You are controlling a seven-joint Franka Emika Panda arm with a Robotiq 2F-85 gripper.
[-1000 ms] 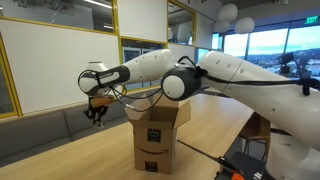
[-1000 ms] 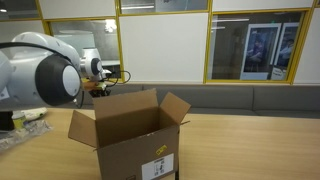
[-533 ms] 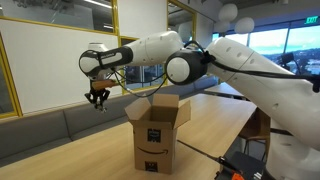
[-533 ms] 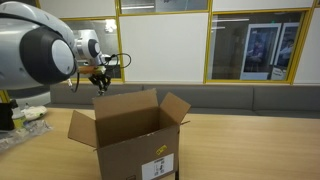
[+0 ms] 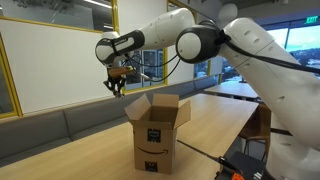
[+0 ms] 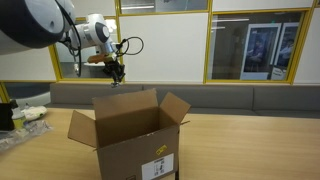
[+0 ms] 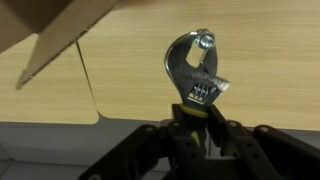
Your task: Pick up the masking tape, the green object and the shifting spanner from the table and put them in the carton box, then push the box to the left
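Note:
The brown carton box [image 5: 156,128] stands open on the light-wood table [image 5: 215,120], its smile logo facing the camera; it also shows in an exterior view [image 6: 128,135]. My gripper [image 5: 117,84] hangs in the air beside the box, also seen in an exterior view [image 6: 115,76]. In the wrist view the gripper [image 7: 190,118] is shut on the shifting spanner [image 7: 195,68], a grey metal tool with a yellow-black handle, its jaw end pointing away. A box flap [image 7: 60,30] shows at top left. The masking tape and the green object are not in view.
A grey bench [image 6: 250,98] runs along the glass wall behind the table. Crumpled clear plastic [image 6: 25,128] and a dark item lie at the table's left edge. Black equipment [image 5: 240,165] sits by the table's near edge.
The arm has swung with the spanner up beside the box, toward the box's open top. The box has not moved.

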